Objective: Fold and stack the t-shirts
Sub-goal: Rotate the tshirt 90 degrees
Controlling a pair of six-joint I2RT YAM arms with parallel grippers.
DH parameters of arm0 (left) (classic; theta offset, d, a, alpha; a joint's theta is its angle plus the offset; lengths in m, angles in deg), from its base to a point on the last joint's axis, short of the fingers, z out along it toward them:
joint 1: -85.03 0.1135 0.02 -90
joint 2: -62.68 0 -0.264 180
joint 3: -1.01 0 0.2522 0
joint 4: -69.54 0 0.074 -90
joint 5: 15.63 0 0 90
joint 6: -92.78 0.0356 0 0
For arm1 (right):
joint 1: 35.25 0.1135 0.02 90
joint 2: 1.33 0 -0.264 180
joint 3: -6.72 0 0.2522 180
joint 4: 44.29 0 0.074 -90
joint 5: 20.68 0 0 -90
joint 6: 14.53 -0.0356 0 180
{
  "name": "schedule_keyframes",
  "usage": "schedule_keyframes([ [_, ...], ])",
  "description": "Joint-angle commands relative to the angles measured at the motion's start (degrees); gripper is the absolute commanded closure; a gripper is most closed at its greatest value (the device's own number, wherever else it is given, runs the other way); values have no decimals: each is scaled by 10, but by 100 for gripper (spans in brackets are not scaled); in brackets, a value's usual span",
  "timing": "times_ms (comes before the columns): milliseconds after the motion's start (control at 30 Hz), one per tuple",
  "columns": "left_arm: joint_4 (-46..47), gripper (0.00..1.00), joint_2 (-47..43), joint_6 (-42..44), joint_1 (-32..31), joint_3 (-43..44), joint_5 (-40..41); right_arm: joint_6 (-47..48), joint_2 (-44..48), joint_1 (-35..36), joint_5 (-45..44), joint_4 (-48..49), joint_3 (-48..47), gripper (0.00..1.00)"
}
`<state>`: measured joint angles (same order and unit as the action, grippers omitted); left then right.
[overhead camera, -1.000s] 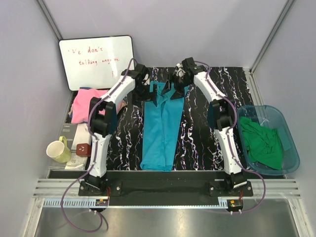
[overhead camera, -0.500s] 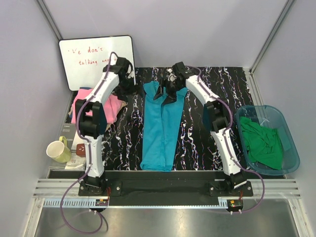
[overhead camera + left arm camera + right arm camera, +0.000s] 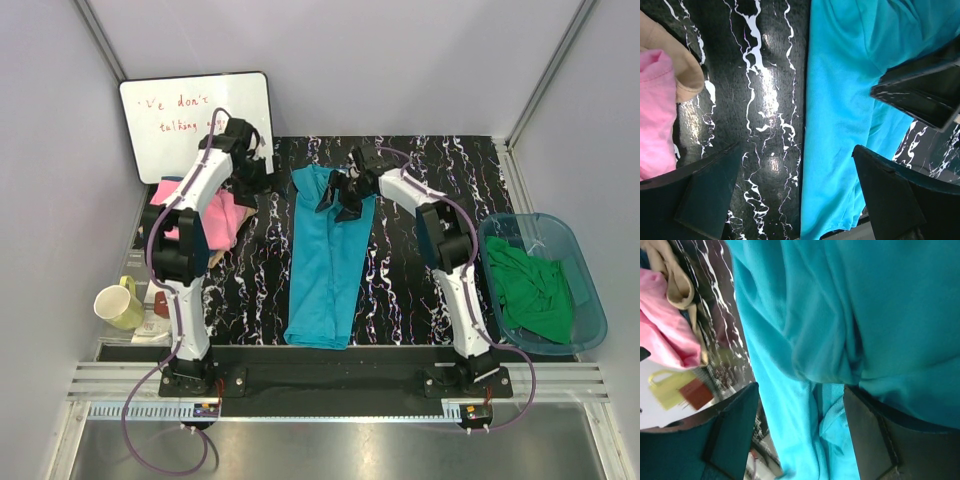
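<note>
A teal-blue t-shirt [image 3: 325,270] lies folded into a long narrow strip down the middle of the black marbled mat. My right gripper [image 3: 341,196] is low over its far end, open, with its fingers astride bunched teal cloth [image 3: 840,300]. In its own wrist view the right gripper [image 3: 800,427] grips nothing. My left gripper [image 3: 252,180] is open over bare mat, between the teal shirt's left edge [image 3: 840,100] and a pink t-shirt [image 3: 218,215]. The left gripper [image 3: 795,187] is empty. A tan t-shirt [image 3: 682,65] lies against the pink one [image 3: 655,115].
A translucent blue tub [image 3: 597,312] at the right holds a green t-shirt [image 3: 530,290]. A whiteboard [image 3: 195,125] leans at the back left. A yellow mug [image 3: 118,303] and small items sit off the mat's left edge.
My left arm has swung left, away from the teal shirt's far end toward the pink shirt. My right gripper has shifted slightly left and nearer over the teal shirt's far end.
</note>
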<state>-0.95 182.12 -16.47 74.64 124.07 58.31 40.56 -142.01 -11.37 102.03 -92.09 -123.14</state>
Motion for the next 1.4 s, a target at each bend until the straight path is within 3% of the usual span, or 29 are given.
schedule_keyframes([
  [0,26,1,-41,17,9,-19,-27,12,107,7,-106,146,92,24],
  [167,29,1,-47,26,13,-41,-30,11,128,25,-177,180,127,29],
  [567,31,1,-53,40,19,-69,-40,-9,78,42,-199,181,84,39],
  [667,32,1,-54,40,20,-73,-41,-7,76,42,-208,180,83,45],
  [733,33,1,-55,40,20,-76,-43,-7,72,42,-216,173,78,57],
  [800,32,1,-58,43,21,-77,-45,-5,66,42,-232,146,68,61],
  [1133,37,1,-58,45,22,-80,-64,4,74,43,-291,111,75,60],
  [1367,37,1,-65,48,22,-91,-71,32,58,49,-292,115,48,87],
])
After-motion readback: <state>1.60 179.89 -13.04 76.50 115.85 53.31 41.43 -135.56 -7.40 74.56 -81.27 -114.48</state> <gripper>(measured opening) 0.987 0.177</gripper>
